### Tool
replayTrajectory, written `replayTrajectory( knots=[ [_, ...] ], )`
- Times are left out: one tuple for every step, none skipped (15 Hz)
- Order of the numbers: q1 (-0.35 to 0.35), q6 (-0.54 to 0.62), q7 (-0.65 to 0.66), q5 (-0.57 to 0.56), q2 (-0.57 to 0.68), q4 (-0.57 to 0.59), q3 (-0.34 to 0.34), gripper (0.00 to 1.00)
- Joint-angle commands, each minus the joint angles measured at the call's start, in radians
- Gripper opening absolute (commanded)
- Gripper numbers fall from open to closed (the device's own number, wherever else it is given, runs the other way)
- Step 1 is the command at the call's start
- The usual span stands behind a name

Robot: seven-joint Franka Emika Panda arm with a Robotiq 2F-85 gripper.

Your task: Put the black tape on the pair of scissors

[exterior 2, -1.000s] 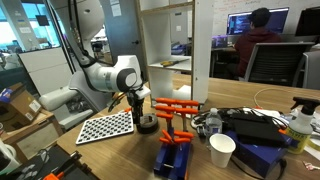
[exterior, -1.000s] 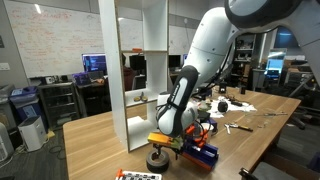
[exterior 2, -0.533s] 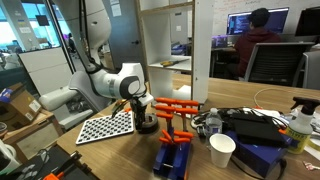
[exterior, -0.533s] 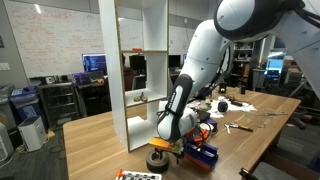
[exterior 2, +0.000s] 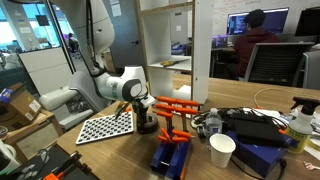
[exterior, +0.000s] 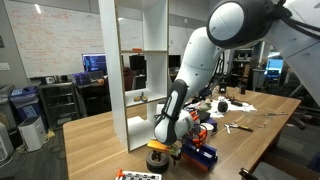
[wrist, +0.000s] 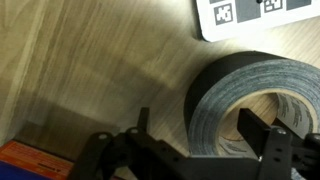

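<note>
Reading the wrist view from the left, a corner of an orange-and-blue block (wrist: 25,160) sits at the bottom edge. Next comes bare wooden counter (wrist: 90,60), then the pincer (wrist: 195,120) rising from below. The black tape (wrist: 215,90) fills the right half, and a patterned white board (wrist: 250,15) lies just beyond it at the top.

The pincer stands wide and holds nothing. The finger on the left (wrist: 143,122) is outside the roll, with a strip of counter showing between it and the tape. The finger on the right (wrist: 252,128) sits inside the hollow centre, so the roll's wall lies between the jaws.

To grip well, you should stay low so the pads cover most of the wall's height. Then close slowly. The roll will likely slide toward the inner finger as the outer one meets it; let it slide rather than chase it. Lift only once the wall is pinched squarely, or the ring may tilt and swing.

The tape is a thick ring, matt dark grey to black, with a smooth outer band. It lies flat, and pale tan shows in its hollow.

In an exterior view the tape (exterior 2: 146,125) lies under the pincer. Near it to the right is a long orange-handled object, which I take for a set of T-handled hex keys.
</note>
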Motion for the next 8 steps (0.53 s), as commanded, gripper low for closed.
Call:
replayTrajectory(
  knots=[
    [0.026,0.013,-0.063,0.023,0.058,0.046,-0.029,0.58],
    [0.031,0.013,-0.067,0.024,0.056,0.045,-0.033,0.51],
    [0.034,0.013,-0.073,0.025,0.056,0.045,-0.036,0.42],
    [0.038,0.013,-0.077,0.025,0.054,0.043,-0.039,0.35],
    [0.041,0.013,-0.08,0.025,0.054,0.045,-0.042,0.28],
    [0.043,0.012,-0.083,0.025,0.054,0.046,-0.043,0.2],
    [0.045,0.013,-0.085,0.026,0.055,0.047,-0.045,0.13],
    [0.048,0.014,-0.086,0.025,0.053,0.045,-0.048,0.07]
  ],
)
